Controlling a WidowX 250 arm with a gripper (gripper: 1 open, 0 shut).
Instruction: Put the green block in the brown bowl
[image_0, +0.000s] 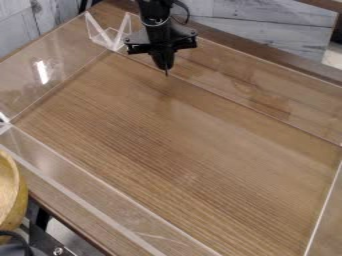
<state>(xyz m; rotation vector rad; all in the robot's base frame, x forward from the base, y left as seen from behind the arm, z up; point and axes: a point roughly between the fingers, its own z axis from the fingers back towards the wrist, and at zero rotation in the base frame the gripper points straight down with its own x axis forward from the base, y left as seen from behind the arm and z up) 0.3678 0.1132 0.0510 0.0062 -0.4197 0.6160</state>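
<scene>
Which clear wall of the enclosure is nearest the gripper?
The far wall at the picture's top; the gripper hangs by its base. The near wall, beside the brown bowl, lies across the table.

No readable text, label, brand, number or sign is showing anywhere in this view. The wooden bench (187, 150), the clear walls (54, 60) around it, the dark arm (160, 35) and the bowl (11, 195) rim at the left edge are all showing plain, unmarked surfaces.
</scene>
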